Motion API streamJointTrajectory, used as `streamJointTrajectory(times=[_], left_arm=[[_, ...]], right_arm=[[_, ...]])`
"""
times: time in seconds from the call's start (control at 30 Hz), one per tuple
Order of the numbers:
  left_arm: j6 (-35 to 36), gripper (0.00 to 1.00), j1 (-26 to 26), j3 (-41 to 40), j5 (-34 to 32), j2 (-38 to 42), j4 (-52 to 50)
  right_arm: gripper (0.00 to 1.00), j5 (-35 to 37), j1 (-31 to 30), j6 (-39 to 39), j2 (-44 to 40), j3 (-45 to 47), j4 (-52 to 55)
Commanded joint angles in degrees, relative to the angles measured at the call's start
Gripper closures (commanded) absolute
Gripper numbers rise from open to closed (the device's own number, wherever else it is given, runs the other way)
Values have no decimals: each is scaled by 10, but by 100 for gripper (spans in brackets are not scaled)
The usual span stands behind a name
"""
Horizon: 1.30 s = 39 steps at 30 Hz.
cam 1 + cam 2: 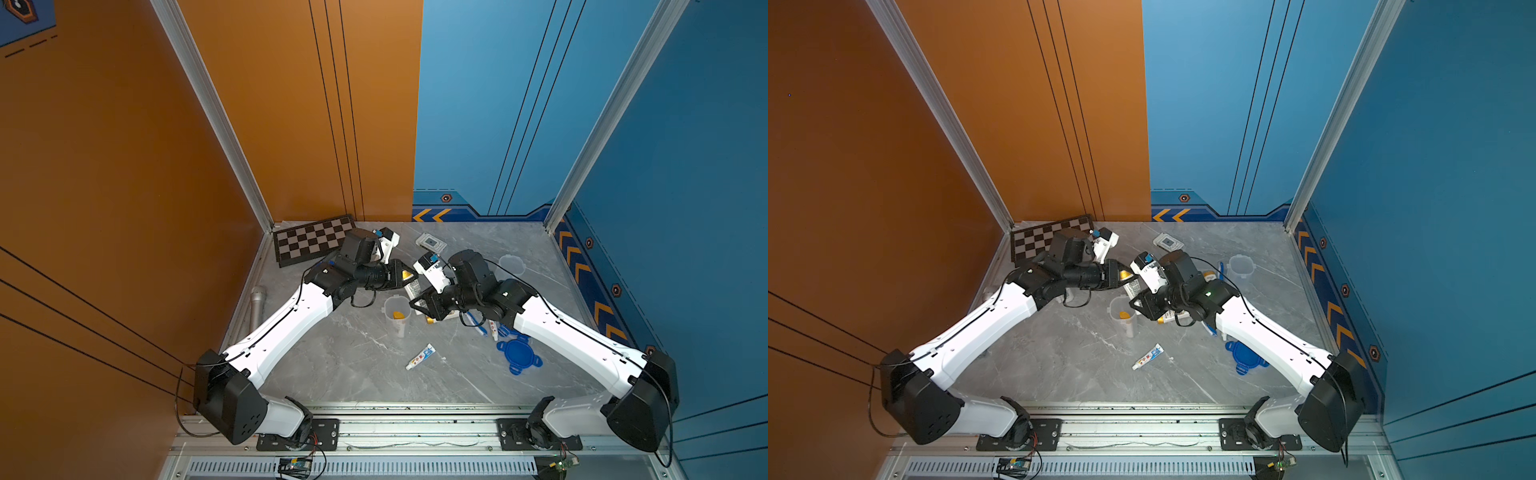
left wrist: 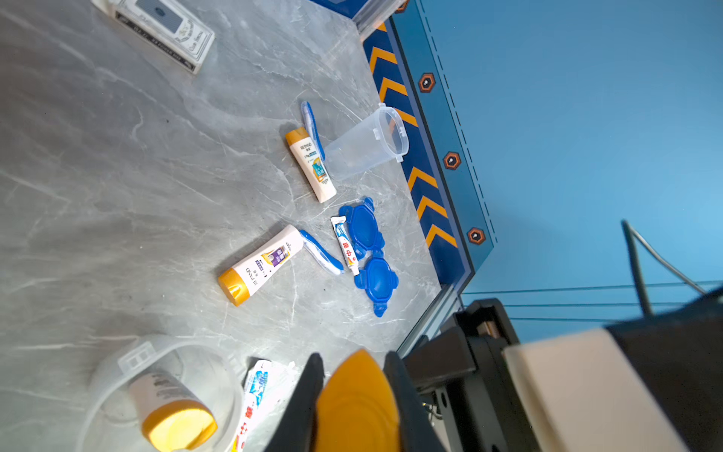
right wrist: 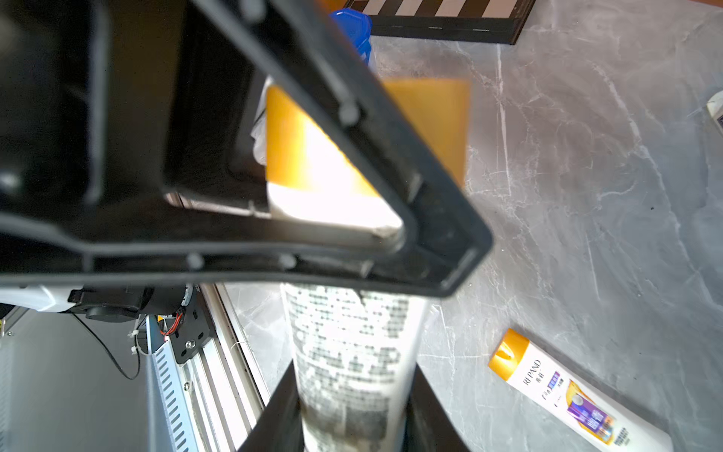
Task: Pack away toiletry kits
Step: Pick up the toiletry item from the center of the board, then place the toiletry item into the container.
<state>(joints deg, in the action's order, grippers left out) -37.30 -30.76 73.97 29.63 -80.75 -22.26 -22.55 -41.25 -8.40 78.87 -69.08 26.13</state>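
Note:
A white gold-capped bottle hangs in the air between both arms, above the middle of the table. My left gripper is shut on its gold cap. My right gripper is shut on its white printed body. Just below stands a clear cup with another gold-capped bottle inside. A toothpaste tube lies in front of the cup. Two more bottles, toothbrushes, a second toothpaste tube and blue lids lie under and beside my right arm.
An empty clear cup stands at the back right, near the blue wall. A flat white box lies at the back, a chessboard at the back left. A grey microphone lies along the left edge.

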Motion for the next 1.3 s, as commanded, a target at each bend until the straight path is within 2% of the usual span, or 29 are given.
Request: streamJointTrajectory(times=[0.0,0.07,0.1,0.2,0.27,0.47,0.6,0.87,1.0,1.27], left_arm=[[9,98,12,-14,0,21,-18],[30,100,13,-6,-21,29,-46],[39,100,14,-3,-33,32,-56],[72,100,12,7,-95,44,-83],[99,100,3,15,-159,49,-105],[157,100,-30,14,-290,52,-121],[173,100,-48,12,-323,39,-120],[194,100,-79,6,-374,8,-95],[205,100,-93,10,-409,-5,-81],[219,100,-107,13,-438,-29,-59]], right_arm=[[65,8,6,-16,14,-24,-11],[44,21,7,-28,17,-25,-5],[36,26,7,-32,17,-25,-1],[24,74,36,-51,3,-10,28],[20,119,55,-67,-4,-4,74],[21,183,131,-116,-14,45,187],[23,198,162,-127,5,80,219],[26,251,172,-104,71,105,220],[34,270,176,-89,110,94,214],[42,271,184,-80,170,87,189]])
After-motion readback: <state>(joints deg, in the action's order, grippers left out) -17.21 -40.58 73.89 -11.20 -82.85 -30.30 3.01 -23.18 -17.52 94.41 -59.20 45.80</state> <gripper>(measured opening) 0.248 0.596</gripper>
